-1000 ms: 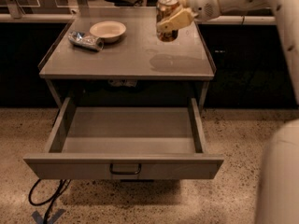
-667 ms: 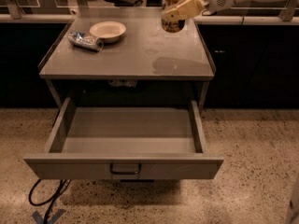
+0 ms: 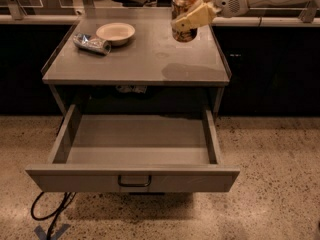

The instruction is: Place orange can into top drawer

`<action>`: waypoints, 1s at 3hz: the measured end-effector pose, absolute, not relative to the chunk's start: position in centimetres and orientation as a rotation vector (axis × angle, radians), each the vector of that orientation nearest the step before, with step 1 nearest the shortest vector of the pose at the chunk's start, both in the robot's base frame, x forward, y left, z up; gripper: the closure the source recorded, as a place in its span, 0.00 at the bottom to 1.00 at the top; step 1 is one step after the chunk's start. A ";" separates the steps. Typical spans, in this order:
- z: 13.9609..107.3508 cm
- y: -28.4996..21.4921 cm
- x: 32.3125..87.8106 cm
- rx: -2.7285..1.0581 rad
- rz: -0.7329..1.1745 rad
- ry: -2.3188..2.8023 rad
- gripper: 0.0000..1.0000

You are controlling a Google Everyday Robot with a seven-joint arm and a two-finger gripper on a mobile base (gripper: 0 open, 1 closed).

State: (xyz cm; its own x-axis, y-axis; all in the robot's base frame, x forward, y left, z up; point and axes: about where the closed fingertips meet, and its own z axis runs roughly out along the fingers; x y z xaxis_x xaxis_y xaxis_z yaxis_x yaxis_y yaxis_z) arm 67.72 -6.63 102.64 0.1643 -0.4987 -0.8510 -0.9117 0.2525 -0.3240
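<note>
The orange can [image 3: 182,4] is upright in the air above the right part of the cabinet top, its silver lid showing. My gripper [image 3: 192,15] is shut on the orange can, reaching in from the upper right, with pale fingers [image 3: 191,20] wrapped across its front. The top drawer [image 3: 134,178] is pulled wide open below the cabinet top, with a flat grey front panel and a small dark handle at its centre. Its inside holds nothing. The can hangs well above and behind the drawer opening.
A crushed silver-blue can [image 3: 91,43] and a shallow cream bowl [image 3: 115,32] sit at the back left of the grey cabinet top [image 3: 135,64]. A black cable [image 3: 50,211] lies on the speckled floor at the front left. Dark cabinets stand behind.
My gripper has lifted the orange can higher and slightly back over the cabinet top. The arm has drawn away to the upper right. The drawer has stayed open.
</note>
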 end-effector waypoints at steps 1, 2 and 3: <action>99.2 -8.3 61.6 -1.402 0.415 1.544 1.00; 95.6 -7.6 60.6 -1.437 0.460 1.593 1.00; 95.6 -7.6 60.6 -1.437 0.461 1.593 1.00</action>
